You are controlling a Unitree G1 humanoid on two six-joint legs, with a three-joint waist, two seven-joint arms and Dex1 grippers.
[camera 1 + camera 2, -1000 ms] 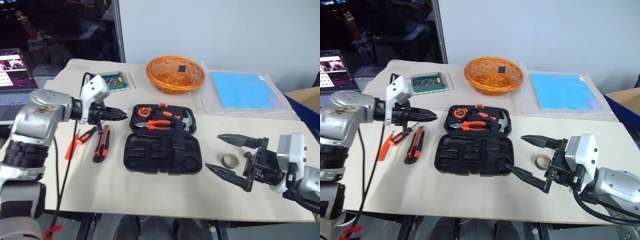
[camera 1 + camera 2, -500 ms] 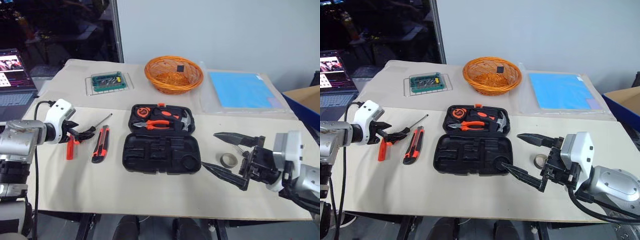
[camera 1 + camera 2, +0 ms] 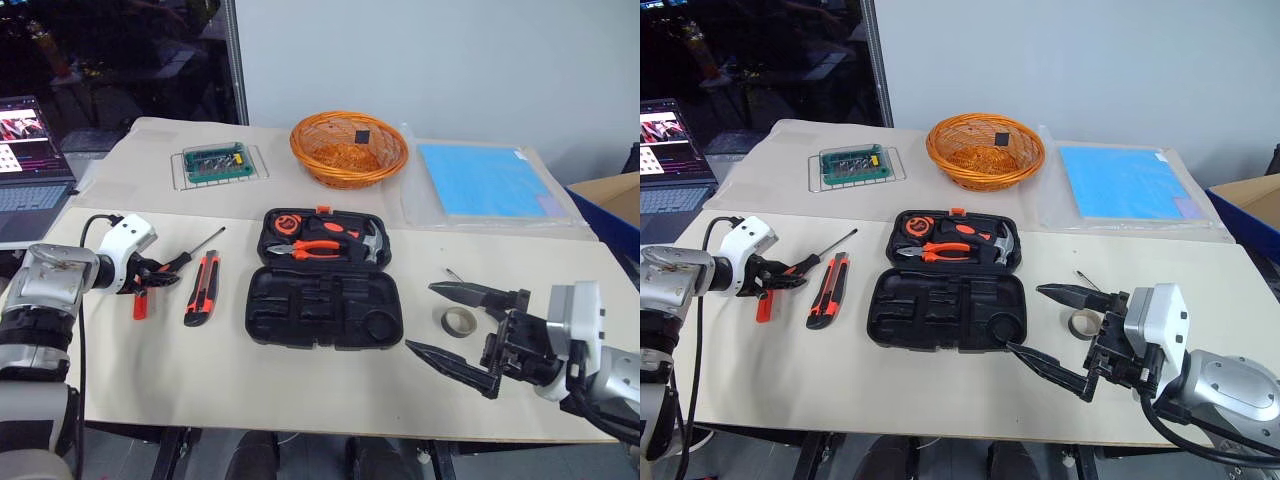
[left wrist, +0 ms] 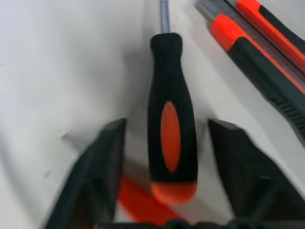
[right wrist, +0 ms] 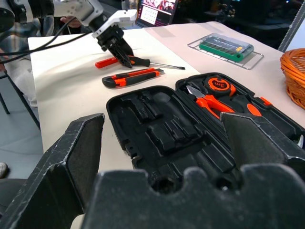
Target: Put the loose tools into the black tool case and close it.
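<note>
The black tool case lies open mid-table, its front half's recesses bare. To its left lie an orange-black utility knife, an orange-and-black-handled screwdriver and a slim orange screwdriver. My left gripper is down at the table, open, its fingers on either side of the black-handled screwdriver's grip with a gap on each side. The grey tape roll sits right of the case. My right gripper hovers wide open in front of the roll, holding nothing.
Pliers, a hammer and a tape measure sit in the case's far half. Behind are an orange wicker basket, a green box on a wire rack and a blue sheet. A laptop stands far left.
My left gripper has swung left and down from above the knife to the table, opened, and now brackets the screwdriver handle. The right gripper has stayed put.
</note>
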